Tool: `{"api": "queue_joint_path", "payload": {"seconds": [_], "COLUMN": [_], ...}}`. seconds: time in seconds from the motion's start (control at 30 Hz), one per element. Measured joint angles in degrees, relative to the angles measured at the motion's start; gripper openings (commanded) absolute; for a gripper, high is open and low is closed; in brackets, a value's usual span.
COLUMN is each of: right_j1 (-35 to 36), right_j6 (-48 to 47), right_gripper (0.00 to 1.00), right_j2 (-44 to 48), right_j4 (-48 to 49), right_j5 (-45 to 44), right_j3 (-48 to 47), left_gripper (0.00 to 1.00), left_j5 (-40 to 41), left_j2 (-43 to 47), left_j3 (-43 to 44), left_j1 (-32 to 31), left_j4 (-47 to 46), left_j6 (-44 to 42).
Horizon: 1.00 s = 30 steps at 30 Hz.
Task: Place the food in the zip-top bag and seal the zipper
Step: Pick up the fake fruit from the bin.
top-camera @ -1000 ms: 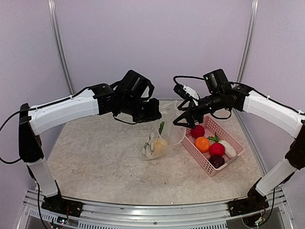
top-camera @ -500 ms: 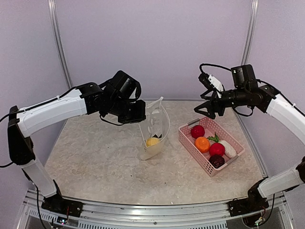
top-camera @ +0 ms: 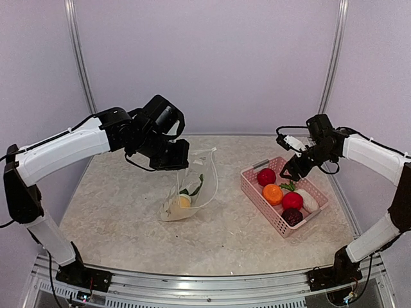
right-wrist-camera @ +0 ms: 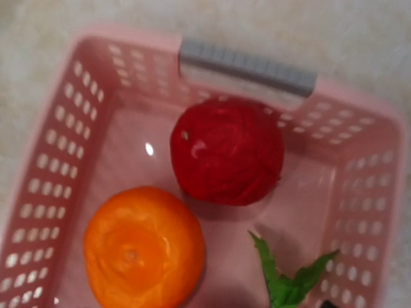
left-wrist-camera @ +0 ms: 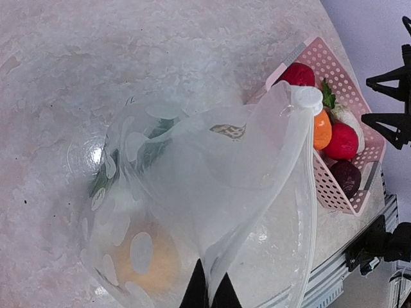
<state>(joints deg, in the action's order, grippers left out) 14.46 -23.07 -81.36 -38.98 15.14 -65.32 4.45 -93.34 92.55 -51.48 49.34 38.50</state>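
My left gripper [top-camera: 176,160] is shut on the rim of the clear dotted zip-top bag [top-camera: 191,190] and holds it up, its bottom sagging on the table. In the left wrist view my fingertips [left-wrist-camera: 209,294] pinch the bag film [left-wrist-camera: 212,186]. The pale zipper [left-wrist-camera: 310,192] runs down the open mouth edge. A yellow piece [top-camera: 184,201] and a green leaf [top-camera: 192,187] lie inside the bag. My right gripper [top-camera: 289,172] hangs open and empty over the far end of the pink basket [top-camera: 259,201], above a red ball [right-wrist-camera: 226,151] and an orange [right-wrist-camera: 144,248].
The basket also holds a second red ball [top-camera: 292,200], a white oblong piece [top-camera: 307,201], a dark purple ball [top-camera: 292,216] and a green leaf [right-wrist-camera: 286,279]. It has a grey handle [right-wrist-camera: 247,65] at its far end. Purple walls close off the back and sides.
My left gripper has carried the bag left and lower, and the bag now tilts. My right gripper has left the bag mouth and come down over the basket.
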Motion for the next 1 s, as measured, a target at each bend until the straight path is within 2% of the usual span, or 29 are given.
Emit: {"api": "queue_joint_path", "payload": {"seconds": [0.3, 0.5, 0.7, 0.77, 0.9, 1.0], "right_j1": [0.00, 0.00, 0.00, 0.00, 0.00, 0.00], "right_j6": [0.13, 0.46, 0.81, 1.16, 1.75, 1.90], "right_gripper": [0.89, 0.94, 0.93, 0.90, 0.73, 0.67], "right_j2": [-14.19, -16.79, -22.47, -24.79, -26.77, -26.91], "right_j4": [0.63, 5.79, 8.98, 9.27, 10.25, 10.56], "right_j5": [0.63, 2.45, 4.20, 4.39, 5.07, 5.81], "right_j3": [-6.12, -6.27, -8.04, -9.20, -9.81, -9.81], "left_gripper": [0.00, 0.00, 0.00, 0.00, 0.00, 0.00], "left_j5": [-4.50, -4.83, -3.85, -3.80, -3.78, -3.56], "left_j2": [-8.63, -8.79, -8.74, -8.74, -8.74, -8.76], "left_j3": [9.20, 6.60, 5.40, 5.40, 5.40, 5.42], "left_j1": [0.00, -0.66, -1.22, -1.22, -1.22, -1.22], "left_j4": [3.30, 0.15, -1.64, -1.92, -2.40, -2.67], "left_j6": [0.46, 0.31, 0.42, 0.48, 0.46, 0.46]}}
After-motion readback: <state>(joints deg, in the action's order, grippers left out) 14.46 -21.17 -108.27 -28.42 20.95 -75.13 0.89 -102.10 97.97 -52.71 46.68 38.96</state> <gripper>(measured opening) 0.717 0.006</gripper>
